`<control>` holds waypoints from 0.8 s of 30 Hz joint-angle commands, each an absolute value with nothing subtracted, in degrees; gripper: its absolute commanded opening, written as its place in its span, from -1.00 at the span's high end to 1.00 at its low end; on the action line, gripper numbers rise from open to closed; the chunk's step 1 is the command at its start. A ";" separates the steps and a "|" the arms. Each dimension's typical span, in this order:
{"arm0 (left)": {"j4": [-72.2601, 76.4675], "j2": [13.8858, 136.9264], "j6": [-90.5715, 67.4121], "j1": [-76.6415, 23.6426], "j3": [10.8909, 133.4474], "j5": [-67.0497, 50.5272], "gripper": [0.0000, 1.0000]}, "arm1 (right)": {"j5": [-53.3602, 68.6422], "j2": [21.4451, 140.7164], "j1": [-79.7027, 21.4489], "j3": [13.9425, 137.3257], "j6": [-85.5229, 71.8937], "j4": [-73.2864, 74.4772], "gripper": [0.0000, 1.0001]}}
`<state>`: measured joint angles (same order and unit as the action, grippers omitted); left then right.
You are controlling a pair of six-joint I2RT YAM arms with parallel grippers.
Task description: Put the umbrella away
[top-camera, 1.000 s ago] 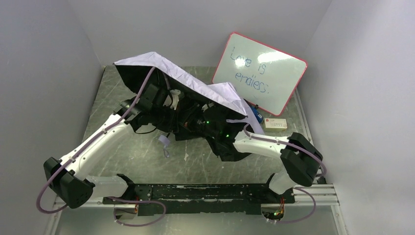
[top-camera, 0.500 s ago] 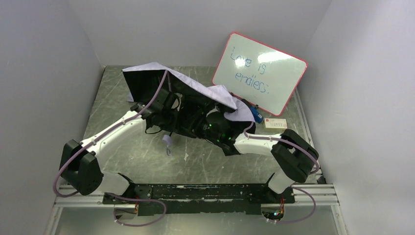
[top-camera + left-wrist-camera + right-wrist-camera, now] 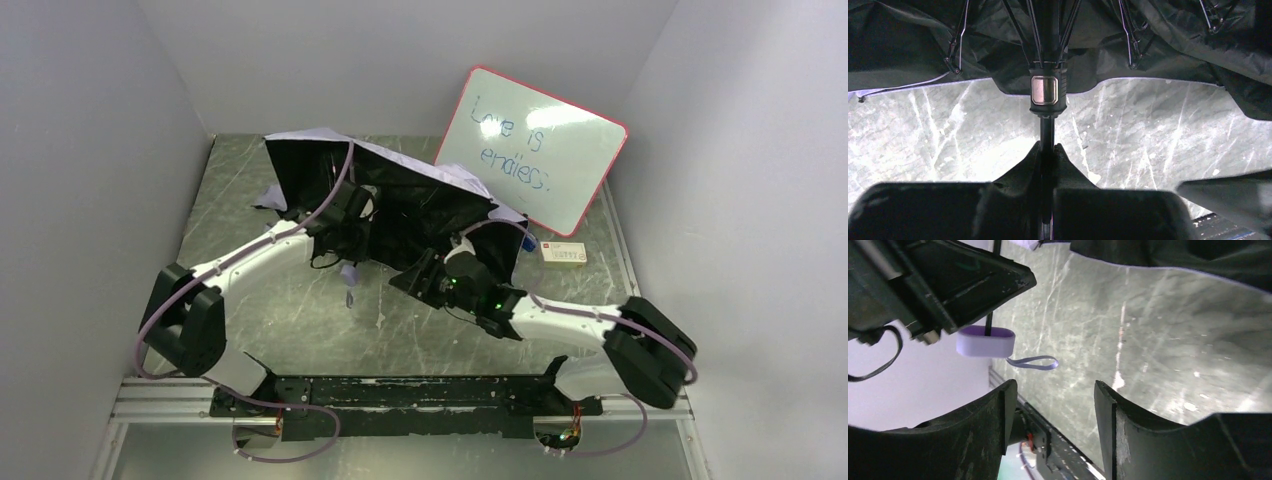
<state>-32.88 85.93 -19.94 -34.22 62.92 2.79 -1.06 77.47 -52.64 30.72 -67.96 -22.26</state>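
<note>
Bright light from above makes glare on the whiteboard (image 3: 530, 150) and the table (image 3: 948, 135), but under the umbrella (image 3: 420, 203) it is dark.

The top external camera hung high above and behind the arm bases. It faced down and forward over the whole table (image 3: 290, 320), from the rail (image 3: 440, 388) at its near edge to the whiteboard (image 3: 530, 150) at its far right corner. The left wrist camera sat very close behind the left gripper (image 3: 1047, 149), aimed along the shaft of the umbrella (image 3: 1148, 45) into the canopy's black underside. The right wrist camera looked low between the fingers (image 3: 983, 430) of the right gripper (image 3: 1053, 405), across the table toward its near edge. All three views shared the scratched table surface and the canopy's edge.
</note>
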 commanded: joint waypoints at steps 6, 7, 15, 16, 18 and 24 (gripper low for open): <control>-26.79 89.15 -18.75 -33.94 60.61 2.28 0.26 | -21.43 59.24 -52.94 33.09 -54.17 0.38 -0.21; -26.78 88.87 -18.83 -33.95 60.18 2.16 0.13 | -23.63 58.07 -52.92 33.98 -52.96 2.56 -0.21; -31.20 79.00 -19.29 -33.94 57.05 0.53 -0.68 | -31.48 54.17 -52.79 41.72 -44.40 8.95 -0.21; -32.39 77.08 -19.43 -34.00 56.72 0.53 -0.67 | -31.82 53.88 -52.77 42.79 -43.66 9.44 -0.21; -34.31 73.15 -19.61 -33.99 56.03 -0.56 -0.63 | -32.41 53.35 -52.82 44.98 -41.93 10.24 -0.21; -33.70 59.55 -18.01 -34.01 54.67 -15.40 -0.36 | -33.10 53.74 -52.82 53.04 -35.12 12.17 -0.19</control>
